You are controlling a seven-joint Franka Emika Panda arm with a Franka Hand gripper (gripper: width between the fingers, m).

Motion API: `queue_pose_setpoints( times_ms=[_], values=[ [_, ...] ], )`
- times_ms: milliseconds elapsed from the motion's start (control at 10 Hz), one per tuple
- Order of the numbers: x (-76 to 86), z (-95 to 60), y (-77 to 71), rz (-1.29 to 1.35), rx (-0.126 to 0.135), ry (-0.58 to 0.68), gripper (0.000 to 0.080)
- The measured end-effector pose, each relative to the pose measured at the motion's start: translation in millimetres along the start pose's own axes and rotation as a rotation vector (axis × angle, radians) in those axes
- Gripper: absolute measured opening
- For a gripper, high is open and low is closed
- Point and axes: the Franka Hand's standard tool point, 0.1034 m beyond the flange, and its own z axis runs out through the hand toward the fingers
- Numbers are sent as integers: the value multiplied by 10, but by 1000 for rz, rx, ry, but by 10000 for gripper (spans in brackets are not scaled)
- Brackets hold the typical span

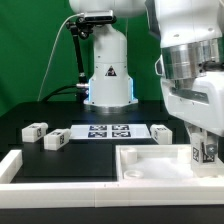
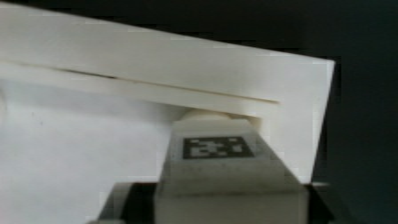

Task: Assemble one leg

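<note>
Now the pincer (image 1: 203,150) is clamped on one leg (image 1: 203,152), holding it upright w/ tag facing out, right at the tabletop's (image 1: 150,165) corner. Leg is a short white post, square b/w tag. Judging by this: already set in the corner hole, being screwed in. Three more legs (image 1: 35,129) lie on desk (image 1: 20,140), well apart from tabletop.

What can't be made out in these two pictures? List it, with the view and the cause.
- How far the leg is screwed into the tabletop: blurred in the exterior view; in the wrist view the leg itself covers its far end.
- Tag patterns on the loose legs: too small in the exterior view.
- Upper part of the arm: cut off by the exterior view's top edge.
</note>
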Motion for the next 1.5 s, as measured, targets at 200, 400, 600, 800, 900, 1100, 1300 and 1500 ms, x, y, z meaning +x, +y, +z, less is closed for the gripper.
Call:
queue_pose_setpoints(
  times_ms=[200,400,600,800,900,1100,1300,1500],
  values=[
    [-14,4,-10,213,29,-16,290],
    [-20,4,-7,362,20,-42,290],
    [-17,2,-17,423,6,-50,298],
    [-19,3,-16,405,6,-50,474],
    [-18,3,-16,361,7,-50,474],
    [-22,6,-9,340,2,-53,638],
    [-41,12,13,112,-9,-50,647],
    [-69,8,28,-70,-32,-52,649]
  ],
)
